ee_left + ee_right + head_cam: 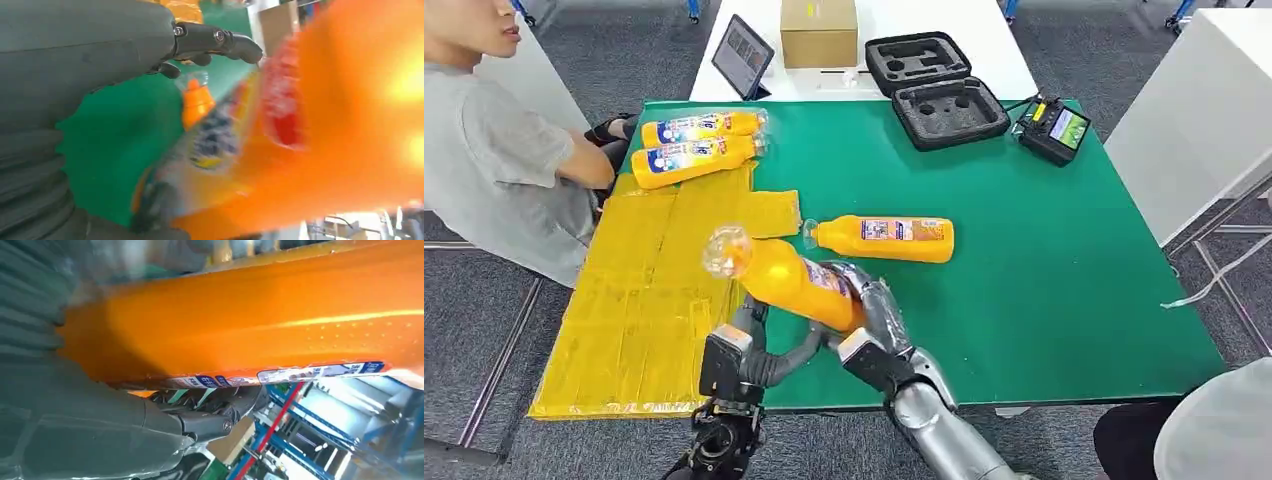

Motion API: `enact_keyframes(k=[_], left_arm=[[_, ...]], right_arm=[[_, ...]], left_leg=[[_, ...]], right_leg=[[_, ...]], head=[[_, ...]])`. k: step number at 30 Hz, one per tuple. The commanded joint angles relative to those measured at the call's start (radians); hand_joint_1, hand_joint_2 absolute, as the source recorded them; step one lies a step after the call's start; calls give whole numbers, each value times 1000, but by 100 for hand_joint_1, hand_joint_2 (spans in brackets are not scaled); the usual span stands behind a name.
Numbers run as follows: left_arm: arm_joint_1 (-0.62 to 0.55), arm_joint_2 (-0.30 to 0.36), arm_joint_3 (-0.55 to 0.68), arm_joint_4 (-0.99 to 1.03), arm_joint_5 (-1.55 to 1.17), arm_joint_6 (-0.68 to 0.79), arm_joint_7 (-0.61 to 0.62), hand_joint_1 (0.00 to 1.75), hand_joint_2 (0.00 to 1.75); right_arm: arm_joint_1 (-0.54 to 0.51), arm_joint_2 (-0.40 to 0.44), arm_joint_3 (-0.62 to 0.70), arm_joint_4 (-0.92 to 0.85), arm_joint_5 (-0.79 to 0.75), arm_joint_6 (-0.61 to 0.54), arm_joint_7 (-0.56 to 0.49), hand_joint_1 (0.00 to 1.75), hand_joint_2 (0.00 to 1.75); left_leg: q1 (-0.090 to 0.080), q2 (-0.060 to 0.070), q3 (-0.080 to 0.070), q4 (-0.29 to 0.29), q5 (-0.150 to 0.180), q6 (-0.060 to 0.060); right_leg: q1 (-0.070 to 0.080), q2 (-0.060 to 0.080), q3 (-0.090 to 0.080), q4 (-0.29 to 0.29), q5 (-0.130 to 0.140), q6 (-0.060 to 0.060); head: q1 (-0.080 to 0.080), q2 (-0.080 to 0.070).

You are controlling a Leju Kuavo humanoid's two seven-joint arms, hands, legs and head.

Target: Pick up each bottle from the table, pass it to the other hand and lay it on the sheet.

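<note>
Near the front edge of the green table (1044, 300), head view: I see the right hand (864, 305) wrapped around the base end of an orange juice bottle (789, 280), held clear of the tabletop. Its long axis runs from near-right up to far-left, cap end pointing toward the yellow sheet (639, 320). The left hand (744, 345) sits just beneath and to the left of the bottle's middle; I cannot tell whether its fingers are touching it. So the receiving hand is the nearer one to the sheet, and I judge the handover turns on it closing around the mid-body. A second bottle (884, 238) lies on the table just beyond, cap pointing left; two laid bottles (694, 145) rest at the sheet's far end.

Left wrist view: the left hand's fingers (220, 42) look extended and apart, nothing clearly in them, with the blurred orange bottle close alongside.

Right wrist view: the bottle's body spans the picture, with the right hand's dark fingers (210, 407) curled against its labelled side.
</note>
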State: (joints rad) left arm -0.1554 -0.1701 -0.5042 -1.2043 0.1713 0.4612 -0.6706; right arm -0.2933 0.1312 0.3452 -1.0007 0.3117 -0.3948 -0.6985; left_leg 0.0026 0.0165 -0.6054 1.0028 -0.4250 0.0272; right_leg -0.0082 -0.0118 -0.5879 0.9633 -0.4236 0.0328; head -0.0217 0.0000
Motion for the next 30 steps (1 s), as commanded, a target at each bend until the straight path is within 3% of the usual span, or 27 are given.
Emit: enact_keyframes(k=[1, 12, 19, 30], left_arm=[[-28, 20, -43, -35, -6, 48, -28, 0, 175], [-28, 20, -44, -60, -15, 57, -28, 0, 175], [-29, 49, -72, -94, 37, 34, -28, 0, 175], [-131, 39, -118, 75, 124, 11, 7, 0, 175]], right_arm=[[-42, 20, 34, 160, -2, -21, 0, 175, 175], [-39, 22, 42, 169, -6, -26, 0, 175, 175], [-19, -18, 63, 188, -63, -85, 0, 175, 175], [-2, 5, 156, 122, 21, -142, 0, 175, 175]], left_leg=[[0, 0, 1, 0, 0, -1], [0, -1, 2, -1, 0, -1], [1, -2, 5, -1, -1, -1], [1, -1, 2, -1, 0, -1]], right_leg=[[0, 1, 1, 0, 0, -1], [0, 1, 2, 0, -1, -1], [0, 0, 5, -1, -2, -1], [1, 0, 2, -1, 0, -1]], head=[[0, 0], [0, 0], [0, 0], [0, 0]])
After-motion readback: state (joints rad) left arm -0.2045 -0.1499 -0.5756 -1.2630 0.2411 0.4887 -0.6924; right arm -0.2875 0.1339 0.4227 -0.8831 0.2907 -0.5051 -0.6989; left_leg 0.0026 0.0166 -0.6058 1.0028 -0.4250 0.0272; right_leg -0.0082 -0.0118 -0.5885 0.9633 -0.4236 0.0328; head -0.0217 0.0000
